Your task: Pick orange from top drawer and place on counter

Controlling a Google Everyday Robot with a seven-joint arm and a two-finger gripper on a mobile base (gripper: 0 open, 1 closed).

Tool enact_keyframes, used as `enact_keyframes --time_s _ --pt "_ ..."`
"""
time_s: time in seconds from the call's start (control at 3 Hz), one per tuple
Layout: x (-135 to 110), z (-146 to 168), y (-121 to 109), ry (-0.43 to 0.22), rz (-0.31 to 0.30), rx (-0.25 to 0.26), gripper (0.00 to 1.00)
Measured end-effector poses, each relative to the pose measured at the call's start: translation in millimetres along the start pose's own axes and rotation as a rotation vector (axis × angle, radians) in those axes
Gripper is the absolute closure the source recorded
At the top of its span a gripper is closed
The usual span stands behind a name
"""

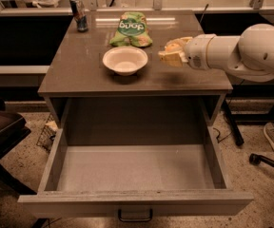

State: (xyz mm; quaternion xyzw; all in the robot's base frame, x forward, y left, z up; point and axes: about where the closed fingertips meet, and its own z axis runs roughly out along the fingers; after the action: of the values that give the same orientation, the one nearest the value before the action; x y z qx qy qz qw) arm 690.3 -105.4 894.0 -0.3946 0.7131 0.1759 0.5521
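Observation:
The top drawer is pulled fully open and its flat grey floor is bare; its dark handle shows at the bottom edge. My gripper reaches in from the right on a white arm and hovers just above the right part of the counter. It is shut on the orange, a small round fruit that shows only partly between the pale fingers. The gripper is to the right of the white bowl, apart from it.
A white bowl sits mid-counter. A green chip bag lies behind it and a dark can stands at the back left corner. A dark chair is at the left, and chair legs and a shoe are at the right on the floor.

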Motion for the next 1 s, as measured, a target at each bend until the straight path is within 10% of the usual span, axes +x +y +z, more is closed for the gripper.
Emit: enact_keyframes --time_s 0.67,1.0 --pt "7 9 -12 -0.023 0.021 0.051 1.0" --pt "10 40 -52 -0.08 0.069 0.136 1.0"
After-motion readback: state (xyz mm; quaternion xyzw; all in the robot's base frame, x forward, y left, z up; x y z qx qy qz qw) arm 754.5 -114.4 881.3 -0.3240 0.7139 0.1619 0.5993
